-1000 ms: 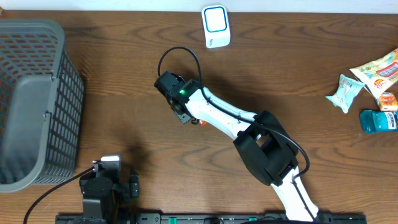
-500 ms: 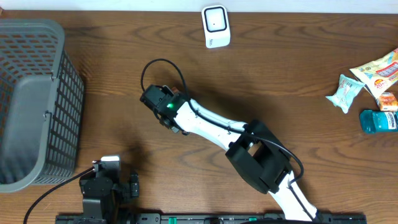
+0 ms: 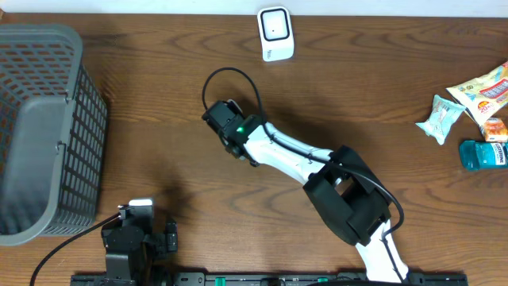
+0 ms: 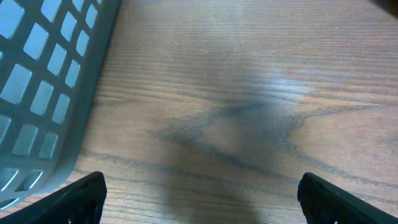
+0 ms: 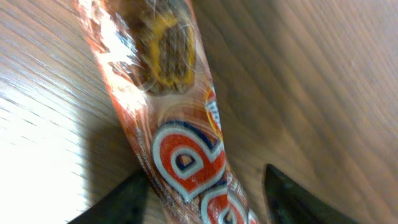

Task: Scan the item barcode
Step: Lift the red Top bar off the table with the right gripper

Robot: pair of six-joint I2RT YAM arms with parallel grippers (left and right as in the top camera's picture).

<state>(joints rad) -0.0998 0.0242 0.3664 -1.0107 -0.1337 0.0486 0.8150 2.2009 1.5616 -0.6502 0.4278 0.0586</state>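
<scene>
**Sam:** What do you see from above?

**Me:** My right arm (image 3: pixel 317 163) reaches from the near right side to the middle of the table (image 3: pixel 159 79). My right pincer (image 3: pixel 222 119) points down there. The snack packet is under it, so I cannot see the packet from up here. The white scanner (image 3: pixel 275 33) lies at the far edge, well apart from the pincer. A grey basket (image 3: pixel 48 127) stands on the left. My left arm (image 3: pixel 131 238) sits folded at the near edge, near the basket. Far off on the right lie a few more packs (image 3: pixel 476 91) and a blue-green tub (image 3: pixel 484 153).

**Sam:** And the left wrist camera?

**Me:** My left pincer (image 4: pixel 202 193) is spread wide and holds nothing. Its dark fingertips (image 4: pixel 81 196) poke in at the two bottom corners, with bare wood between them. A corner of the basket (image 4: pixel 43 81) fills the left side.

**Sam:** And the right wrist camera?

**Me:** Here is the snack packet (image 5: pixel 177 143), very close up. It is red and orange with big round white letters. It runs up between the two fingers of the right pincer (image 5: pixel 205 180), one finger on each side. One finger (image 5: pixel 118 202) looks like it touches the packet. The other seems a tiny bit apart. I cannot tell if the pincer is squeezing the packet or only standing around it.
</scene>
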